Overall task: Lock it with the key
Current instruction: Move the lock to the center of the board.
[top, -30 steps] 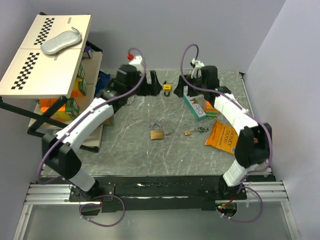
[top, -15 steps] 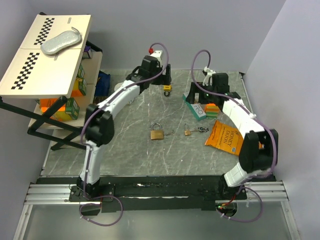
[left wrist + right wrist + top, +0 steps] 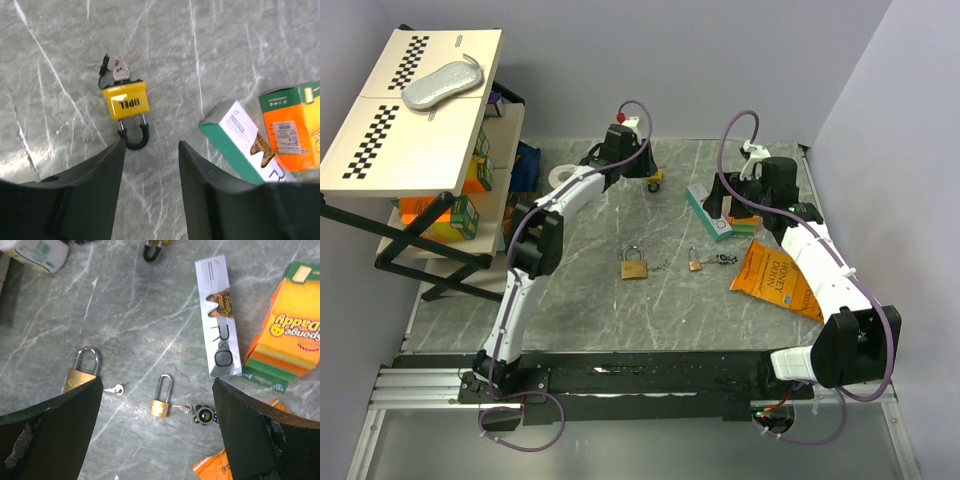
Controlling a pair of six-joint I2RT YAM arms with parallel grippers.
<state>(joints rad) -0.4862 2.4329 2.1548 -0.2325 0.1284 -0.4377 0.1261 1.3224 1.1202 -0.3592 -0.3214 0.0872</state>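
Left pincer (image 3: 151, 149) over yellow padlock (image 3: 125, 102), keys (image 3: 118, 68) apparently inserted

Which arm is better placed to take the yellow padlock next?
Left. The left hand hangs open right at the yellow padlock; the right hand hangs near the teal box, farther off.

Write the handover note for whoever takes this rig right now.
Left tool: open, empty, poised just short of the yellow padlock, whose keys sit at its keyhole end.
Right tool: open, empty, above the small brass padlock and large brass padlock, with a loose key between them.
Done: nothing gripped, no key turned that I can see.
To do: grasp a lock, turn its key.
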